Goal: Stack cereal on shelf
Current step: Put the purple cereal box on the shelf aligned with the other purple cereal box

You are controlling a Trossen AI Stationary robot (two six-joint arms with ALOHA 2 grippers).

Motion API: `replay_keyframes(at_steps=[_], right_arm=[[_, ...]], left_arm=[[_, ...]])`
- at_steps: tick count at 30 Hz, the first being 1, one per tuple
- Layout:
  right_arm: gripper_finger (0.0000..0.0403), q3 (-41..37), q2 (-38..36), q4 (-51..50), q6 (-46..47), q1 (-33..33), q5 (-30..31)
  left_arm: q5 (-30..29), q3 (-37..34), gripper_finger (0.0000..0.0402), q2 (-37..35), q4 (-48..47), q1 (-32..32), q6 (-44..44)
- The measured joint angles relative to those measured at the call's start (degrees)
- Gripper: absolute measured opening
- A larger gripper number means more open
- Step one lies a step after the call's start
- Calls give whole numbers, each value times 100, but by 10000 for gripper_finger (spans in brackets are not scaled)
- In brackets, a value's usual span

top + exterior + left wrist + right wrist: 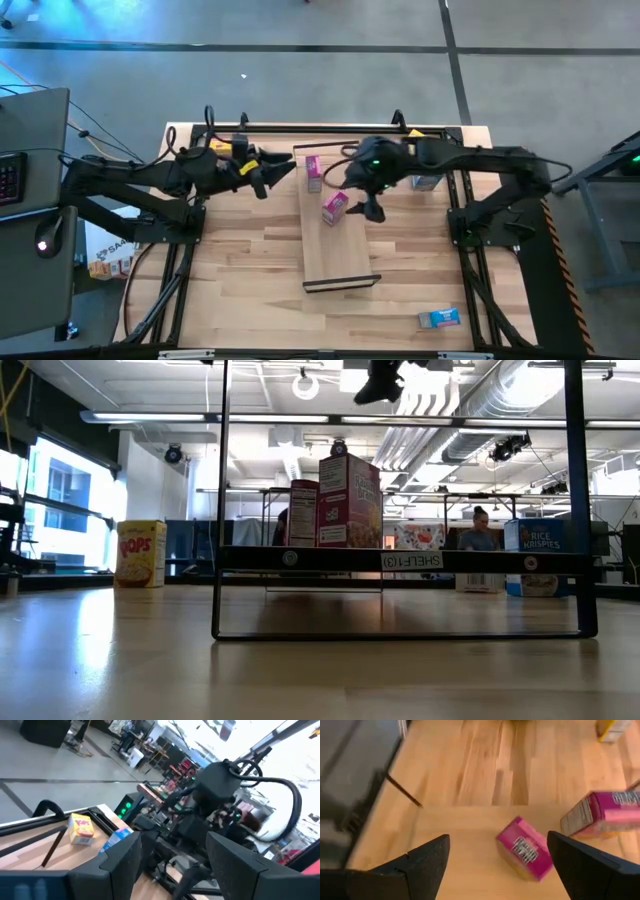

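pink boxes [334,207] stand on shelf [340,262] under wide right tool [372,211]; left tool [281,175] empty.

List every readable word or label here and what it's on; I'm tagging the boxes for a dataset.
"POPS": yellow box, low view.
"RICE KRISPIES": blue box, low view.
"SHELF(10)", seen mirrored: label on the shelf rail.
Print on the two pink boxes and on the flat blue box: too small or blurred to read.
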Motion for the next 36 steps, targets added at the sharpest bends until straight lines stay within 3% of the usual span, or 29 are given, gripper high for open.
replay_keyframes(at_steps=[8,14,22,36], right_arm=[[330,1217,1372,-1205,-1401,2,663],[330,1762,2005,-1813,-2171,4,1102],[330,1844,2274,-2084,-2848,7,1272],[330,1607,2400,-1976,-3147,41,1253]], left_arm=[[67,-2,217,16,-8,2,73],[66,-2,217,16,-6,2,152],[66,-2,217,16,-8,18,294],[64,-2,217,16,-14,22,415]])
